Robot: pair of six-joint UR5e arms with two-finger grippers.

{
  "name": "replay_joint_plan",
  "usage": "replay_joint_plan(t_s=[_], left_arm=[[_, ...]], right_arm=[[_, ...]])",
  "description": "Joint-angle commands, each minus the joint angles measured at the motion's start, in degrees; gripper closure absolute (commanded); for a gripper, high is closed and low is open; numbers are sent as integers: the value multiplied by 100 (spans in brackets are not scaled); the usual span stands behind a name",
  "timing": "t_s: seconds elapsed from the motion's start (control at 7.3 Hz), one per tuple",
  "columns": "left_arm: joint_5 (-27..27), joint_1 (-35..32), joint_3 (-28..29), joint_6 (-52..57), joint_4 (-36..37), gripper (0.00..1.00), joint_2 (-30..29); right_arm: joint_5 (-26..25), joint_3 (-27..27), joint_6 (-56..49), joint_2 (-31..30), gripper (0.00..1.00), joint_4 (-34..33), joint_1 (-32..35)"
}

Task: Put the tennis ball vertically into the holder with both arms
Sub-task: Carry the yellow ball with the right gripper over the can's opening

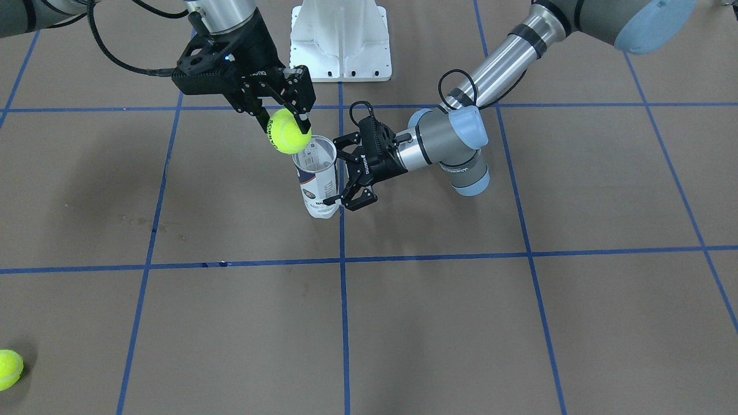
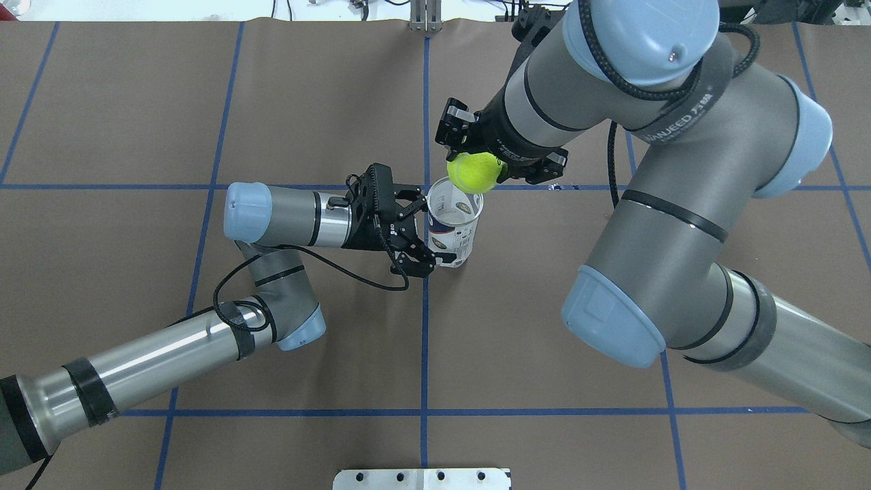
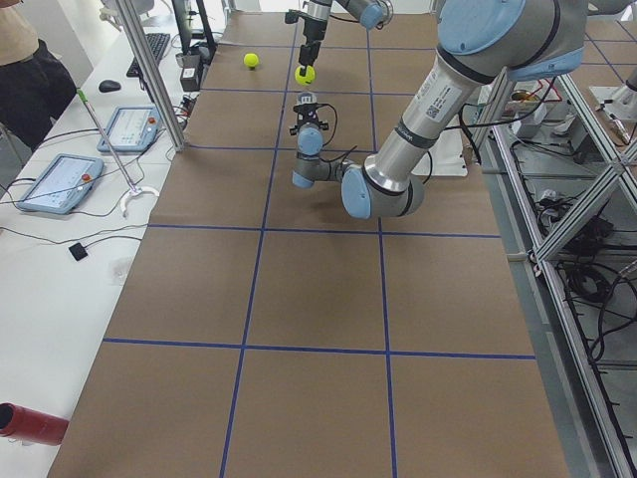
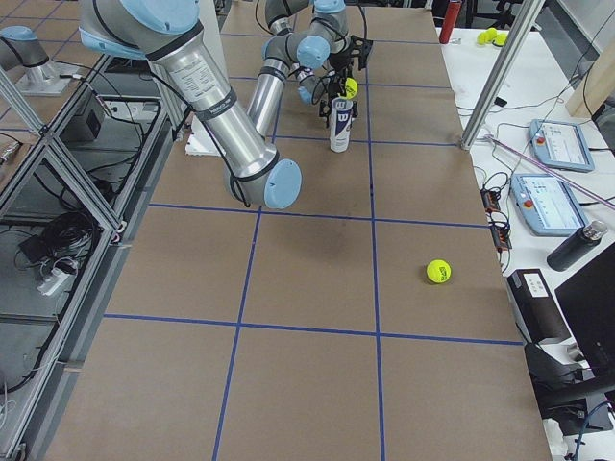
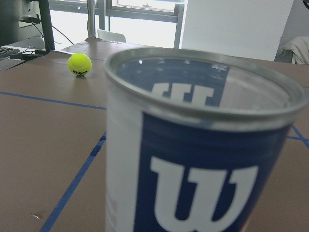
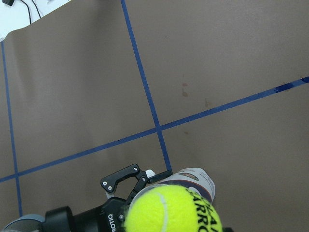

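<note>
The holder (image 1: pixel 317 184), a clear can with a navy-and-white "W" label, stands upright near the table's middle, its open mouth up. It also shows in the overhead view (image 2: pixel 450 235) and fills the left wrist view (image 5: pixel 203 169). My left gripper (image 1: pixel 335 173) reaches in level from the side, its fingers closed around the can's lower body (image 2: pixel 435 226). My right gripper (image 1: pixel 286 124) points down and is shut on a yellow-green tennis ball (image 1: pixel 288 131). It holds the ball just above the can's rim, off to one side of the mouth (image 2: pixel 474 171). The right wrist view shows the ball (image 6: pixel 174 210) over the can (image 6: pixel 195 178).
A second tennis ball (image 1: pixel 8 369) lies loose far off on the table, on my right side (image 4: pixel 438 272). The white pedestal base (image 1: pixel 340 40) stands at the table's robot edge. Blue tape lines grid the brown surface.
</note>
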Motion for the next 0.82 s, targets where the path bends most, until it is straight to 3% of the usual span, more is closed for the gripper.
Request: replay_joint_plan(t_s=[0.0, 0.41, 0.55, 0.68], left_arm=[[-9, 0, 0, 0, 0, 5, 3], [-9, 0, 0, -9, 0, 5, 3], [-9, 0, 0, -9, 0, 5, 3], [0, 0, 0, -9, 0, 5, 3]], right_arm=[[-6, -117, -7, 104, 100, -82, 0], [-15, -311, -16, 253, 99, -82, 0], [-15, -311, -16, 253, 87, -73, 0], [-24, -311, -16, 245, 81, -73, 0]])
